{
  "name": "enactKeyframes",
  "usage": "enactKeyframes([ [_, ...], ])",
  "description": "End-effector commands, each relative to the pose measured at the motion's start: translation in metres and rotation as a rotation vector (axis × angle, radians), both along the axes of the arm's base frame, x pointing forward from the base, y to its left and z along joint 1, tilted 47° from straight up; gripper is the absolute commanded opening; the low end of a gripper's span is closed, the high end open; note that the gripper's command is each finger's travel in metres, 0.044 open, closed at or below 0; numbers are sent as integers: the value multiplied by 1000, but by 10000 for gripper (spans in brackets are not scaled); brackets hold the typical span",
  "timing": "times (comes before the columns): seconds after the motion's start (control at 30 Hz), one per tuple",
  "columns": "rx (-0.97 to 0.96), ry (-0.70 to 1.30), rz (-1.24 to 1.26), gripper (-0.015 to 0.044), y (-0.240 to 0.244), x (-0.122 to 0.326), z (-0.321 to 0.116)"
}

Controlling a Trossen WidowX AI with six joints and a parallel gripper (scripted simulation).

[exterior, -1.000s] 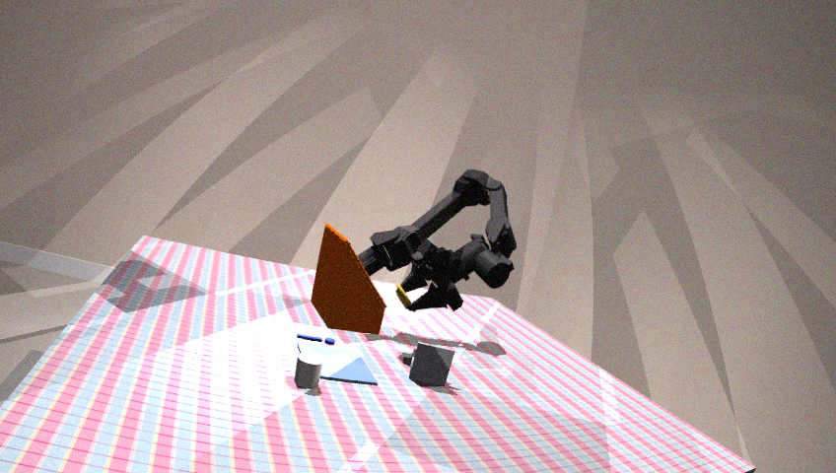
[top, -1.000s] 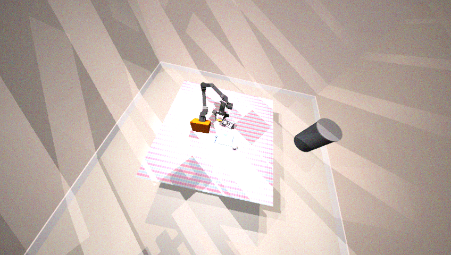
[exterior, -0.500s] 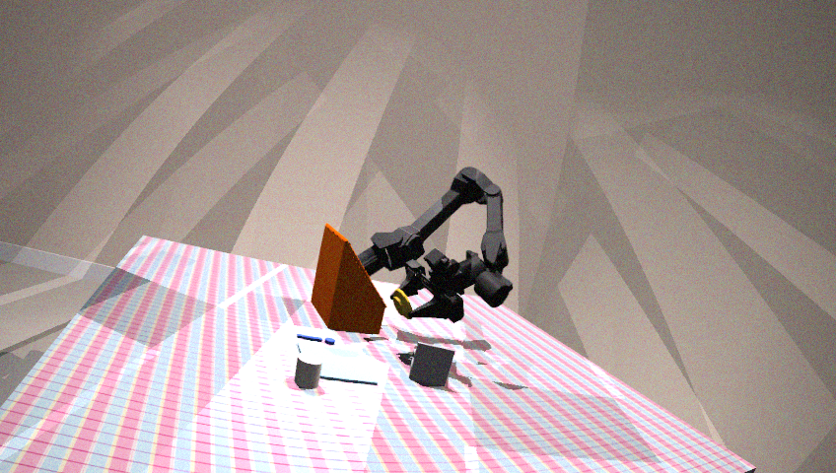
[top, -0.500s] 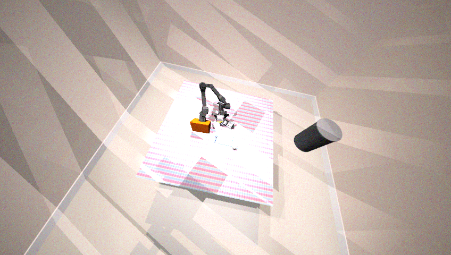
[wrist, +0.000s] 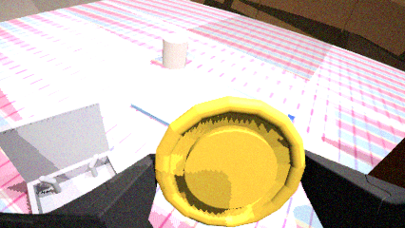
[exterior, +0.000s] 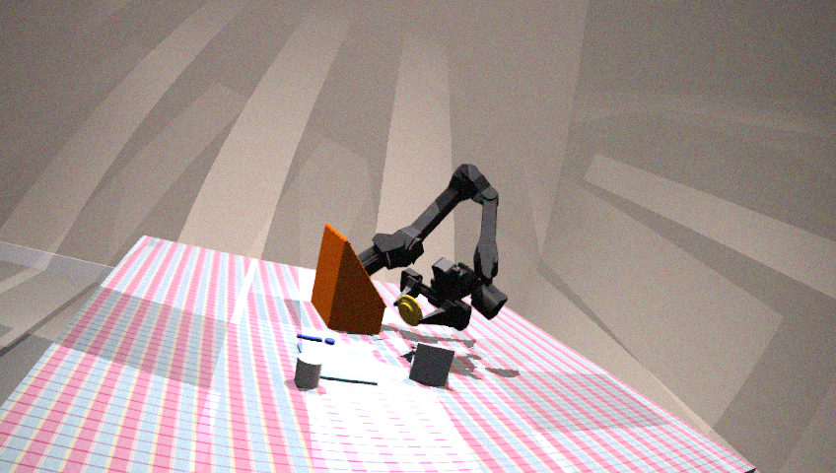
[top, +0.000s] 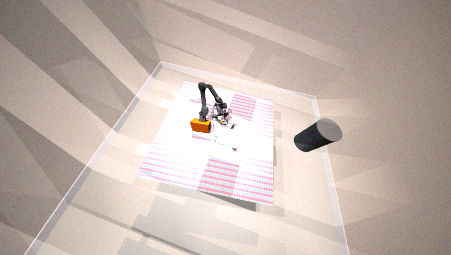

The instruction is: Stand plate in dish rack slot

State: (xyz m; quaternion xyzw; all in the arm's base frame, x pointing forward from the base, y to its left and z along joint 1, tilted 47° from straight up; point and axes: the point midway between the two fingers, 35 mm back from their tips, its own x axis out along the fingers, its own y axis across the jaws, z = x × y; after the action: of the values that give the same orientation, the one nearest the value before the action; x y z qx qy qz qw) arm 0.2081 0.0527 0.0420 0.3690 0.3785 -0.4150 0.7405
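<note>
The yellow plate (top: 222, 121) (exterior: 409, 310) (wrist: 232, 166) is held in the air, steeply tilted, its hollow face toward the wrist camera. My gripper (exterior: 408, 310) (wrist: 227, 160) is shut on it, one finger at each side of the rim. The dish rack (top: 231, 125) (exterior: 431, 364) (wrist: 62, 140) stands on the table below. In the wrist view it is at the lower left, a grey panel with a low white tray and short pegs. The left finger hides part of the tray. The plate is apart from the rack. In the exterior view the panel hides the slots.
An orange wedge-shaped block (top: 200, 126) (exterior: 352, 296) stands beside the arm's base. A pale cup (top: 234, 147) (exterior: 308, 372) (wrist: 175, 53) stands farther out. A blue spoon-like thing (top: 216, 137) (exterior: 313, 338) and a washed-out flat sheet (exterior: 352, 364) lie between cup and block. A dark cylinder (top: 308, 138) is beyond the table.
</note>
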Motion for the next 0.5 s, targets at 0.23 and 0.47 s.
enactKeyframes([
  [0.23, -82, -200, 79, 0, 13, 4, 6],
  [0.47, -111, -338, 128, 0, 23, 5, 13],
])
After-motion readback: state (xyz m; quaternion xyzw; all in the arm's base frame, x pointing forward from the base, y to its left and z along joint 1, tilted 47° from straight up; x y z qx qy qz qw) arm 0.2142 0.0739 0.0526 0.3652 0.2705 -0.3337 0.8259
